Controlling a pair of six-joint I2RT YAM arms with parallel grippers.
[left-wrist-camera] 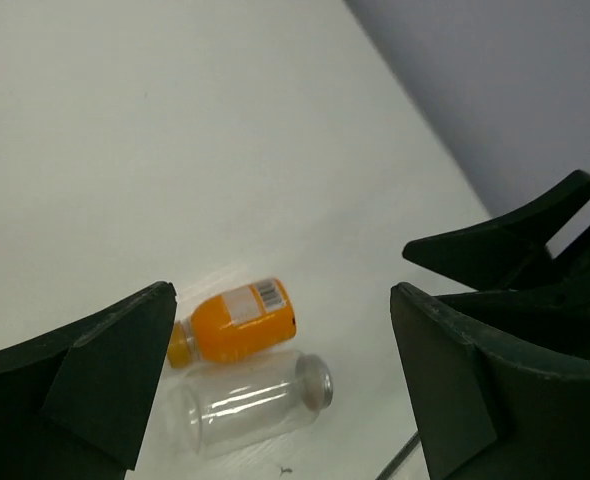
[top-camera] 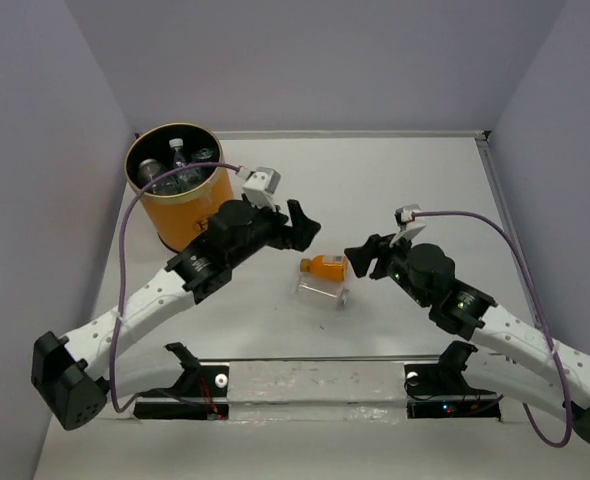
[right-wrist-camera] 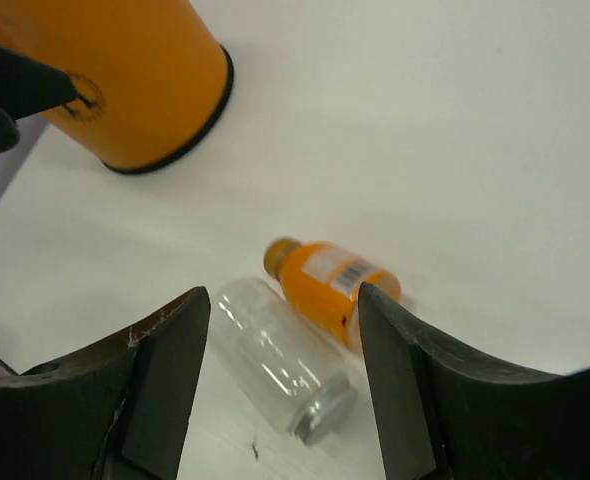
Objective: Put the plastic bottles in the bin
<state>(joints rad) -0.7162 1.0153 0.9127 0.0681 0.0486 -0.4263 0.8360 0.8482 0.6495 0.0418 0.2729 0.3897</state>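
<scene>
White table (top-camera: 425,180) under everything. Orange bin (top-camera: 180,215) upright at far-left corner, several bottles (top-camera: 180,160) inside. Empty left gripper (top-camera: 303,228), fingers spread wide, hovers left of pair lying mid-table. Empty right gripper (top-camera: 363,255), fingers also apart, sits right of same pair. Outside bin: orange bottle (top-camera: 327,266) on side, clear bottle (top-camera: 322,290) just beside it, nearer arm bases.

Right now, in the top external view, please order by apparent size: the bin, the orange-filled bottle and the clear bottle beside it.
1. bin, by far the largest.
2. orange-filled bottle and clear bottle: they look about alike, so I do not rank them.
</scene>
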